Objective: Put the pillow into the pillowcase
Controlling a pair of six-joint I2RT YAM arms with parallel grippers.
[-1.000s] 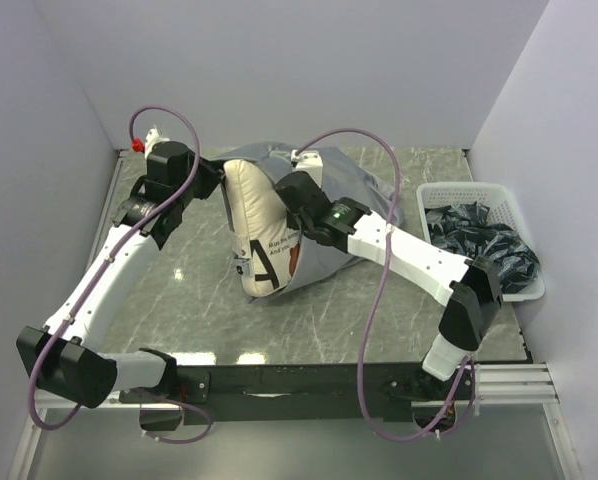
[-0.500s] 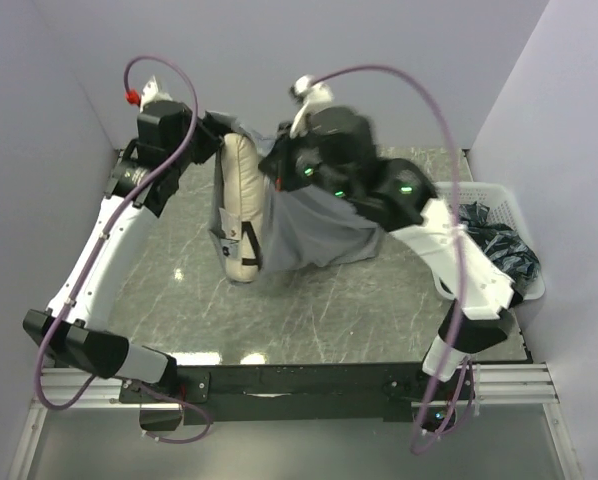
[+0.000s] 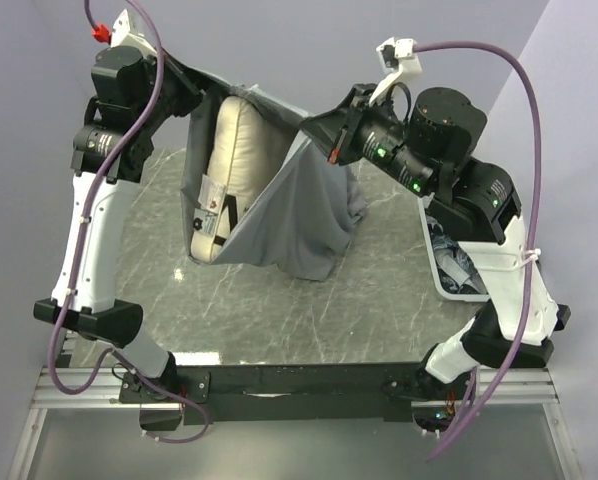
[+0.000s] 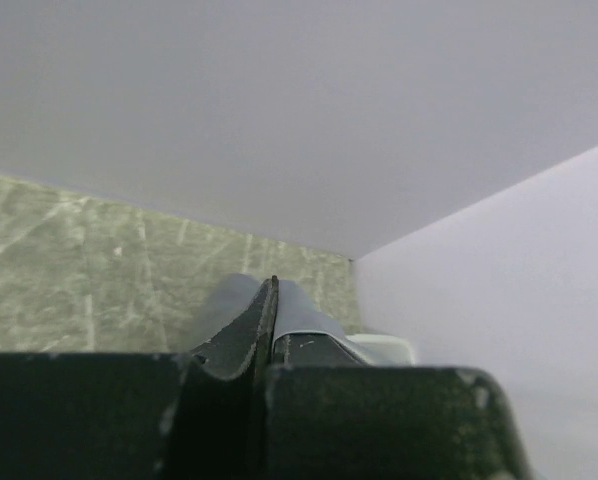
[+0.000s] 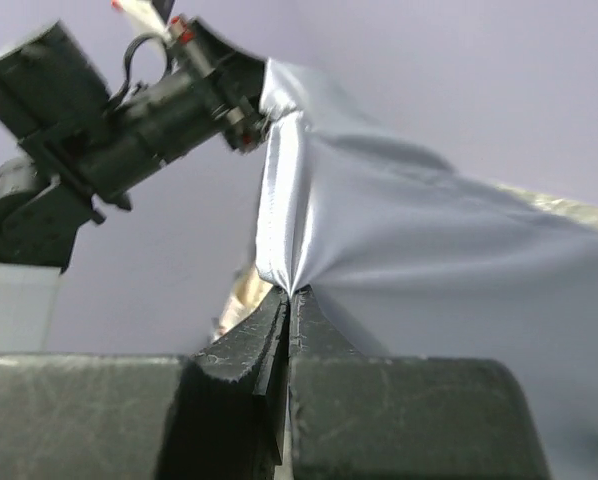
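While it hangs over the worktop's far-left part — pillowcase: grey, slung between both grippers.
Pillow: upright, partly inside it.
Left gripper: fingers clamped on its rim.
Right gripper: pinching the rim too.

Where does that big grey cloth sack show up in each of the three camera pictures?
Top external: the grey fabric pillowcase hangs in the upper middle, stretched between the two arms.
Left wrist: only a small grey fold shows at bottom centre, pinched in the gripper.
Right wrist: it fills the centre and right.
Shared landmark: the left gripper, clamped on the sack's top edge.
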